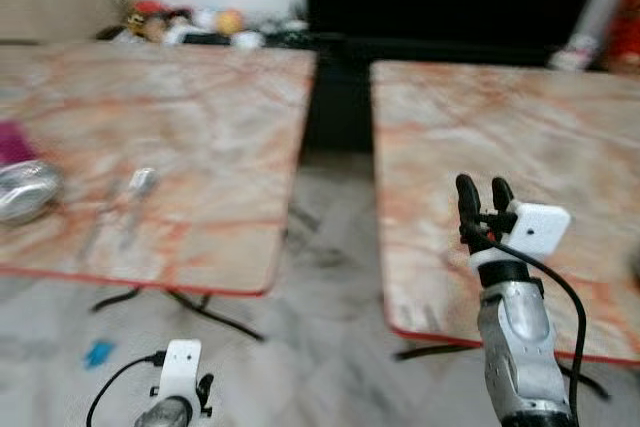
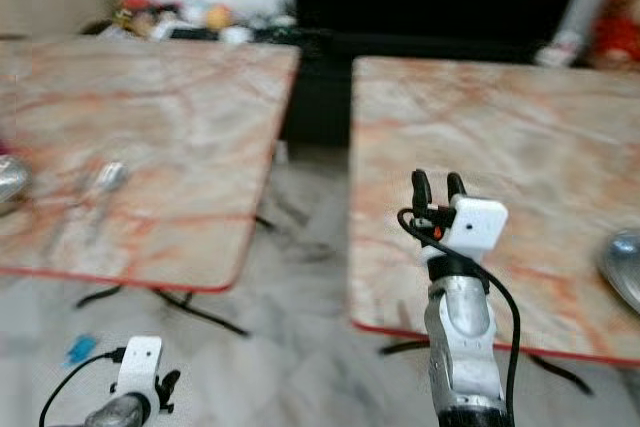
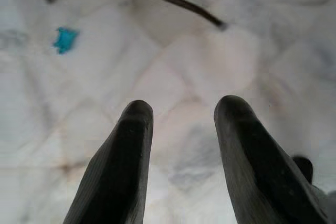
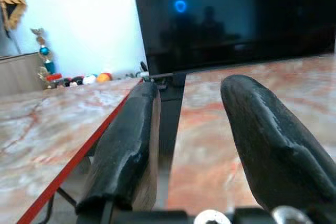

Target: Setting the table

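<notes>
Soft, even daylight lit the room, both eye views were smeared by motion blur, the dark screen [image 4: 236, 19] carried a faint blue glare spot, and the near fingers [image 3: 123, 171] in the wrist views were out of focus.

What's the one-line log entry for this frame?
right tool: open, raised over right table | left tool: open, low over floor | cutlery: left table

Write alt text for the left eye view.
Blurred view of two marble-patterned tables: the right gripper is raised, open and empty, over the right table. On the left table lie a silver bowl and cutlery; the left gripper hangs low.
</notes>
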